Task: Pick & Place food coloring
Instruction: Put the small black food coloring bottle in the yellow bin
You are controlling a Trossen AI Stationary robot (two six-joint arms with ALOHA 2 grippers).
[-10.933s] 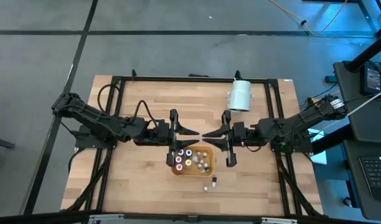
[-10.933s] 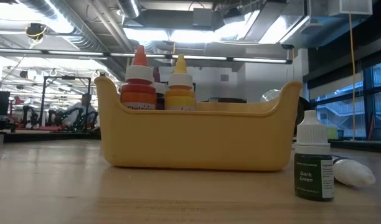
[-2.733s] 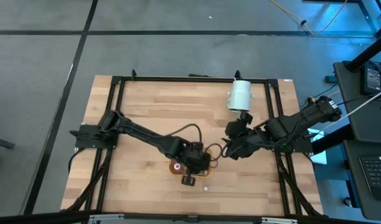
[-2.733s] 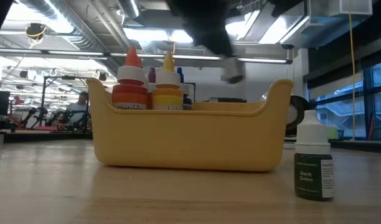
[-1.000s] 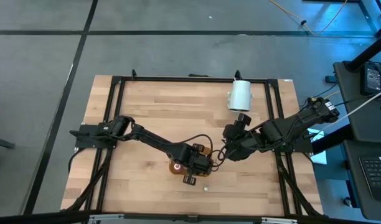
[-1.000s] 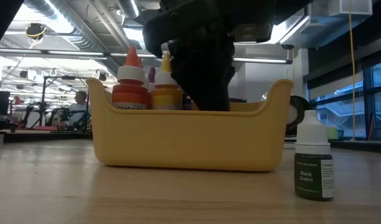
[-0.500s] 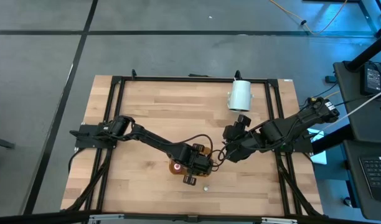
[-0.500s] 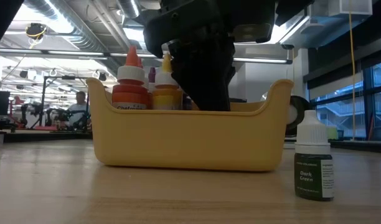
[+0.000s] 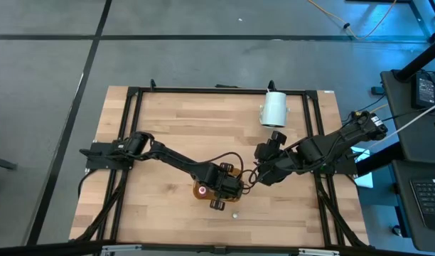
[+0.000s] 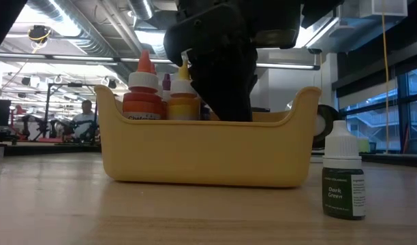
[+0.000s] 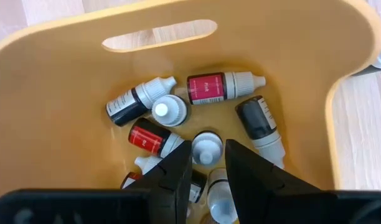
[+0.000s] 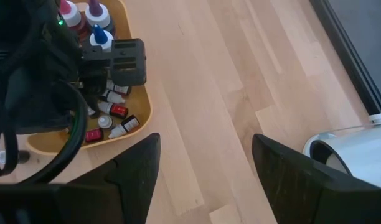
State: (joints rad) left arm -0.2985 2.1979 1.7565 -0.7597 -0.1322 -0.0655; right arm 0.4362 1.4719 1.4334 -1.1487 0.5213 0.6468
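Your left claw [image 11: 208, 163] is down inside the yellow-orange plastic tray [image 9: 235, 173] near the front of the pale wooden desk [image 9: 168, 124]. Its two dark fingers [image 11: 178, 171] stand close on either side of the white cap of a small upright dropper bottle [image 11: 206, 148]; you cannot tell from the wrist view whether they press on it or only flank it.

Around that bottle the tray floor holds more of the food coloring lying on its side: a bottle with a magenta label and white cap [image 11: 223, 86], one with a black label [image 11: 136, 101], one with a red label [image 11: 152, 137] and a dark bottle with a white tip [image 11: 260, 127]. At the tray's other end taller bottles stand upright, one with an orange-red cap [image 10: 145, 90] and a yellow one [image 10: 183, 95].

One dark green bottle with a white cap [image 10: 343, 181] stands outside on the desk, just beside the tray.

Your right claw [image 12: 203, 165] hangs above bare desk beside the tray, fingers wide apart and empty. A large white cylinder [image 9: 274, 109] lies near the desk's far edge.
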